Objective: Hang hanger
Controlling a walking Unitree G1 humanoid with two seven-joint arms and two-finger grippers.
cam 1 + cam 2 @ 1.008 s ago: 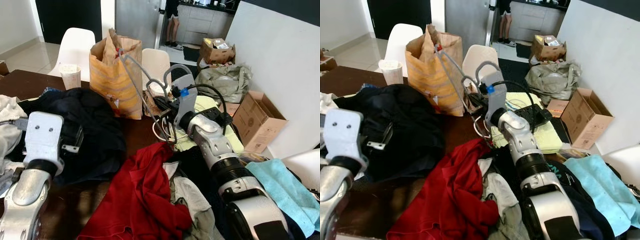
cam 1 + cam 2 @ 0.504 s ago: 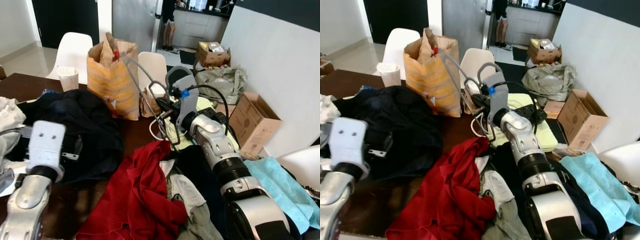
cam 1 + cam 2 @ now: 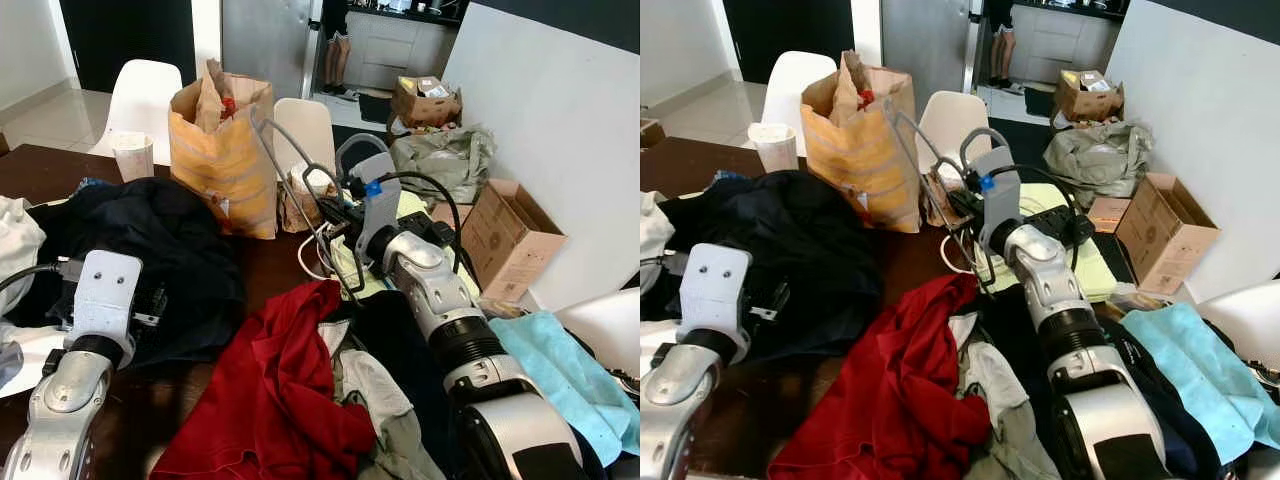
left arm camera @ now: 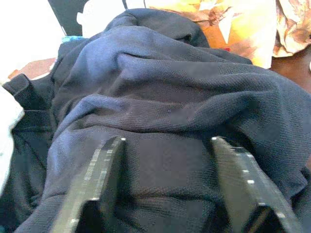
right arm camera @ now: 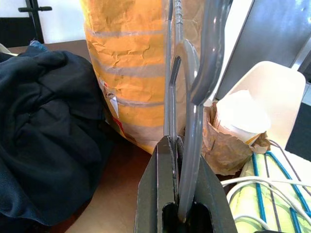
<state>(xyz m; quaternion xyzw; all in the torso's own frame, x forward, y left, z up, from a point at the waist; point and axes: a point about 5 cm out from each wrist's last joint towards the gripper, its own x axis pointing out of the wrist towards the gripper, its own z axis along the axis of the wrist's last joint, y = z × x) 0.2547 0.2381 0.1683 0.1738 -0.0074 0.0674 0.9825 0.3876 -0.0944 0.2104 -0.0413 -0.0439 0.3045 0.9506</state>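
A grey plastic hanger [image 5: 192, 121] stands tilted in front of the paper bag, its hook end up. My right gripper [image 3: 338, 222] is shut on its middle, above the table's far middle; in the right wrist view the two fingers [image 5: 156, 194] pinch the grey bar. My left gripper [image 4: 170, 187] is open just above a dark navy garment [image 3: 170, 240] heaped on the left of the brown table [image 3: 270, 260]. Nothing sits between its fingers.
An orange paper bag [image 3: 222, 160] and a paper cup [image 3: 133, 155] stand at the back. Red garment [image 3: 290, 390], grey and dark clothes, and a teal cloth [image 3: 560, 370] cover the near table. White chairs [image 3: 140, 90], cardboard boxes [image 3: 510, 240] and a standing person [image 3: 335, 45] lie beyond.
The whole view has shifted a little. My left arm has settled slightly closer over the navy garment. The right gripper still holds the hanger, in much the same place.
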